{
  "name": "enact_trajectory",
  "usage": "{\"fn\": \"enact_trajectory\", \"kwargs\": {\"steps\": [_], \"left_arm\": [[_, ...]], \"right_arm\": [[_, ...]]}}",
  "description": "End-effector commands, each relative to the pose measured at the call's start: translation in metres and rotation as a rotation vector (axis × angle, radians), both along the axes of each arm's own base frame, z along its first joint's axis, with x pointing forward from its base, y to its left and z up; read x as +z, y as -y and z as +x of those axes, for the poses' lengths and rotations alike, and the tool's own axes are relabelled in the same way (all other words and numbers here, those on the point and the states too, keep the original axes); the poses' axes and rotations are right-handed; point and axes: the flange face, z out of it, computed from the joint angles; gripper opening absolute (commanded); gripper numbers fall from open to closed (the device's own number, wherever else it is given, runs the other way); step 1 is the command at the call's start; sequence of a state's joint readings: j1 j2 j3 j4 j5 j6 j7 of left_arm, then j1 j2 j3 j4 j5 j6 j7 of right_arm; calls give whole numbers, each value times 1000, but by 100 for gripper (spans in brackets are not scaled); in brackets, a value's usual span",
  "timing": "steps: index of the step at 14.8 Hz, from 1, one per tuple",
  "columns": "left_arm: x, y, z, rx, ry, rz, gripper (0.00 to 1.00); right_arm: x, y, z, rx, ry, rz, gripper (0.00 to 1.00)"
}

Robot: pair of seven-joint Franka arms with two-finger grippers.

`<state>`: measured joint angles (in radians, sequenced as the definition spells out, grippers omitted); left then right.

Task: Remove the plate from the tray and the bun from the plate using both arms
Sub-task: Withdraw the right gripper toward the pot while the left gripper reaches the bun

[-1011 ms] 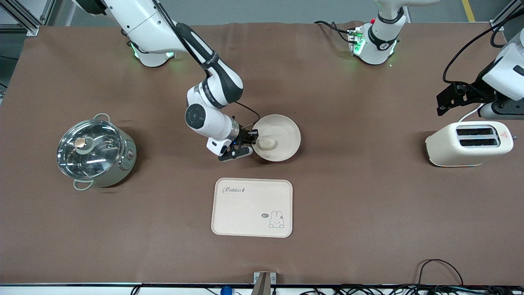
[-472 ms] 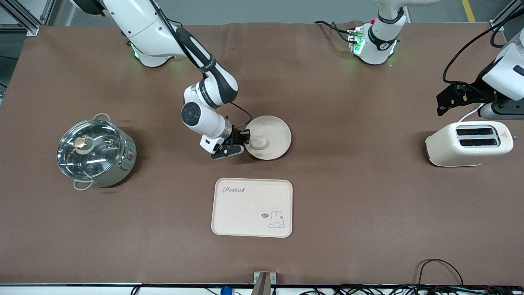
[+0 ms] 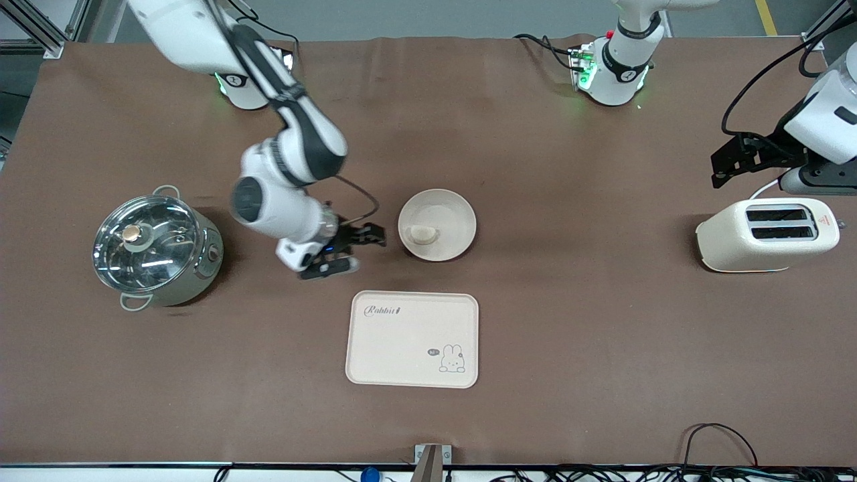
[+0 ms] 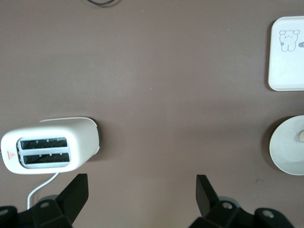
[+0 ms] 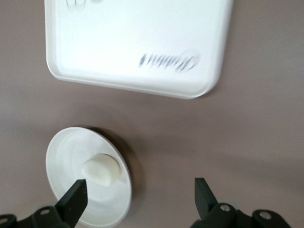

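Fingers of both grippers are spread and hold nothing. Taking the plate point(image 3: 437, 225) as landmark: the tray point(image 3: 412, 339) lies nearer the front camera; the bun point(image 3: 423, 233) rests in the plate; the right gripper point(image 3: 358, 249) hangs beside it, apart, toward the pot point(image 3: 155, 248). The left gripper point(image 3: 735, 159) waits over the toaster point(image 3: 766, 233), well apart.
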<state>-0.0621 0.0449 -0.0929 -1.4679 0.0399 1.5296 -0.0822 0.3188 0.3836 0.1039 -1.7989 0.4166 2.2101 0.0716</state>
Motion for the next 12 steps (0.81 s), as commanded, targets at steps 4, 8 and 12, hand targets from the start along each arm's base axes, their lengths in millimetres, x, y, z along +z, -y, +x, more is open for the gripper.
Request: {"fn": "enact_trajectory", "kwargs": {"steps": [4,8,12], "left_arm": [[-67,102,11,84,-114,-129,100],[-143,227,12,180,-116,-145,100],[-241,346,-15,323,-73,-111,100]], "right_arm": [[155,134,7,-19,80,-190,100],[223,217,-15,-73,97,-291,100],[270,258,-22,-96,70,-299,100]]}}
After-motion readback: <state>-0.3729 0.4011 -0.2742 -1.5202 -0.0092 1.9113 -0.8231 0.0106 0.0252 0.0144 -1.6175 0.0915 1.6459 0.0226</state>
